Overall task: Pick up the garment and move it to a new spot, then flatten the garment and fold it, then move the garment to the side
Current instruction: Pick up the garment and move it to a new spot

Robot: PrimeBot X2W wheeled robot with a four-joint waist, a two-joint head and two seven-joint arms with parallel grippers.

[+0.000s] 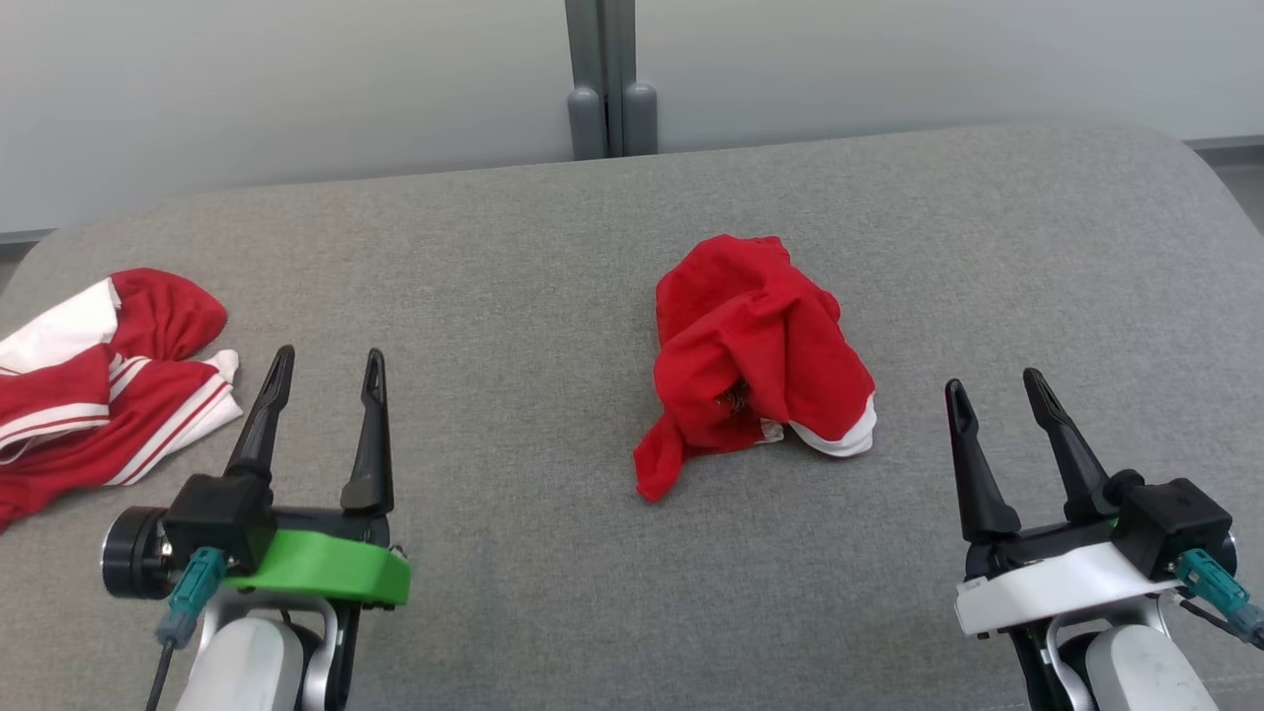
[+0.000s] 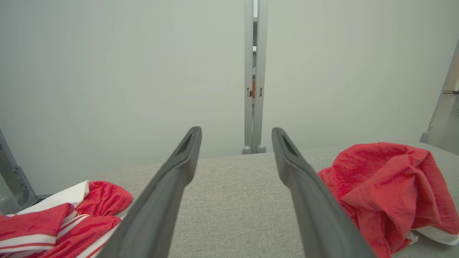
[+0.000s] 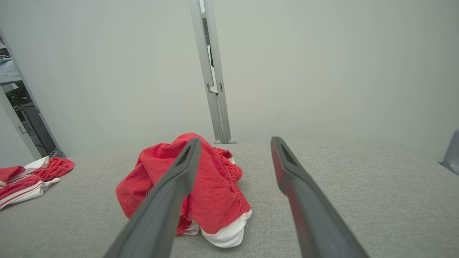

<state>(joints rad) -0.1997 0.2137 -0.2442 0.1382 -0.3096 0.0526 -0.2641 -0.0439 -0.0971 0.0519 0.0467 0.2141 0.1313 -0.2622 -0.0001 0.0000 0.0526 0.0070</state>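
Observation:
A crumpled red garment (image 1: 755,355) with a white hem lies in a heap near the middle of the grey padded table (image 1: 553,296). It also sits at the right of the left wrist view, garment (image 2: 387,182), and left of centre in the right wrist view, garment (image 3: 211,190). My left gripper (image 1: 326,370) rests open at the lower left, well left of the heap, nothing between its fingers. My right gripper (image 1: 992,387) stands open at the lower right, just right of the heap and apart from it.
A second red garment with white stripes (image 1: 94,385) lies bunched at the table's left edge, close to my left gripper. A grey post (image 1: 610,79) stands behind the table against a pale wall. The table's surface is bare between the grippers except for the heap.

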